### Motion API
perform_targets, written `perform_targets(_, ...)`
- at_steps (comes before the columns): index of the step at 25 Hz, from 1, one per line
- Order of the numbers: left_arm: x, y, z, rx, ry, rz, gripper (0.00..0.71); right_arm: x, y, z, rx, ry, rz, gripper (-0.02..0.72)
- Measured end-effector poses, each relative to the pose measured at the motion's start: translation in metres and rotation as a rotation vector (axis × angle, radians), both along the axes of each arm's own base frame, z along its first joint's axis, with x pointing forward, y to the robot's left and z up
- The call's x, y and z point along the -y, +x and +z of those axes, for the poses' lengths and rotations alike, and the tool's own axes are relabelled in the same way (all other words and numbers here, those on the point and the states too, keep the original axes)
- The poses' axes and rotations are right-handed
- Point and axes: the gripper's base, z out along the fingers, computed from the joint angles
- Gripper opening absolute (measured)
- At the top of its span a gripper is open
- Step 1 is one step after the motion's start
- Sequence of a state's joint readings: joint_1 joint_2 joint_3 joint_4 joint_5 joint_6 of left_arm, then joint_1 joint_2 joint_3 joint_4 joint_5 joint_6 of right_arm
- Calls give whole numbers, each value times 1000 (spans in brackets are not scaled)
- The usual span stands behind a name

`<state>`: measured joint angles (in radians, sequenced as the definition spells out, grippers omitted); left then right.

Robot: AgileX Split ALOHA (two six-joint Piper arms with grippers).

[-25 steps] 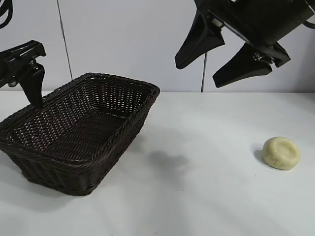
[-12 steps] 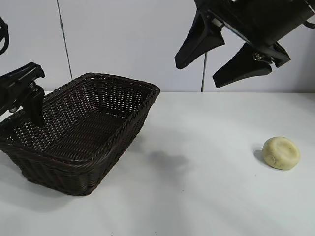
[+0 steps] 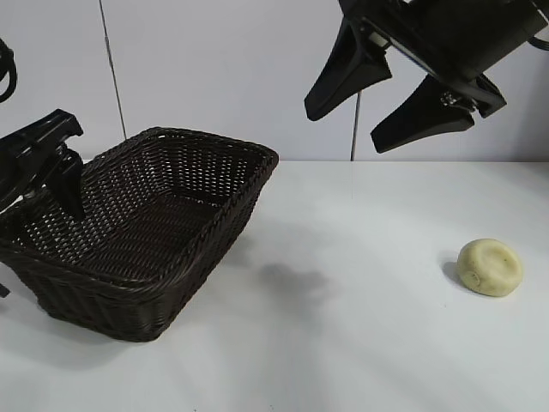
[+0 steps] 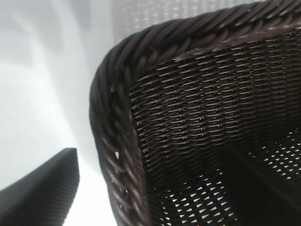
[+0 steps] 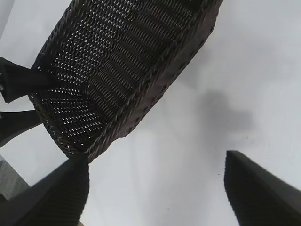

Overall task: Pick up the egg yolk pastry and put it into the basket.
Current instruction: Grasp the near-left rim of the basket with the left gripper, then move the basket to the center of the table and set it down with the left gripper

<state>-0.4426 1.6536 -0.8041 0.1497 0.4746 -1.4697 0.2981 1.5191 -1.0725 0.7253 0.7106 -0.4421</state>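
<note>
At the far left, the left gripper (image 3: 41,184) straddles the end rim of the basket (image 3: 214,223): one finger hangs inside the basket against the woven wall, the other sits outside it and is mostly cut off by the picture's edge. Its jaws stand spread and hold nothing yet. In the left wrist view the braided corner of the rim fills the picture between the fingers, with only one finger (image 4: 40,190) showing outside the basket, so the rim lies within reach of a grip, though whether the fingers touch the wicker cannot be told.

The basket rests on the white table (image 3: 343,343), lying flat and turned at a slant, and it has nothing in it.

To the right of the basket and high above the table hangs the right gripper (image 3: 386,90), jaws wide apart and empty, pointing down towards the bare table between the basket and the pastry.

Farthest right, well apart from the basket, the egg yolk pastry (image 3: 490,267) lies on the table, untouched.

By this showing the task is barely begun. The pastry is not yet picked up, and the reach, the grasp, the carry across to the basket and the release all remain.
</note>
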Motion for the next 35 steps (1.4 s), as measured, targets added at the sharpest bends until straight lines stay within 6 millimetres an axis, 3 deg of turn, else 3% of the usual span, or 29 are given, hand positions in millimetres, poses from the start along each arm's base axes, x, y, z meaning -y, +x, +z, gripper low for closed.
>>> perform_targets(5,3,5,-11,6,-8,-8,597,0,0,0,0,0,0,567)
perform_targets(7,3,5,-11,8,-9,-9,563,0,0,0,0,0,0,567)
perform_targets(12,3,5,-12,6,-9,-8,343,0,0,0,0,0,0,567)
perform_targets(19,3,5,-12,-5,-17,16,97,0,0,0,0,0,0,567)
perform_targets(24,4,4,-10,-6,-14,5,97,0,0,0,0,0,0,567)
perform_targets(29,-11,7,4,-15,-20,-5,97,0,0,0,0,-1,0,567)
perform_targets(35,-21,23,25,-27,-62,-191,97,0,0,0,1,-3,1,567)
